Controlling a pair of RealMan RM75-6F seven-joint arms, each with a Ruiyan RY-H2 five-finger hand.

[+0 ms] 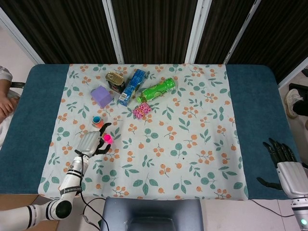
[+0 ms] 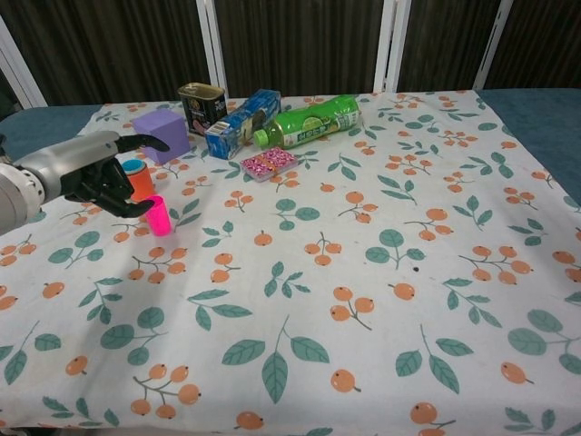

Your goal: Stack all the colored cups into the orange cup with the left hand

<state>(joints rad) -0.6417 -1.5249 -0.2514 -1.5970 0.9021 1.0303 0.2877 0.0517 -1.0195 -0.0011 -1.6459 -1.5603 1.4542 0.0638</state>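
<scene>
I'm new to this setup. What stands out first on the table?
The left robot hand reaches around a pink cup at the cloth's left side, beside an orange cup holding a blue one. A green bottle lies at the back, next to a blue box.

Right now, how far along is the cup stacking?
Done: the blue cup sits inside the orange cup. In hand: the left robot hand is open beside the pink cup, fingers around it but not visibly gripping. Left: grip the pink cup and stack it into the orange one.
</scene>
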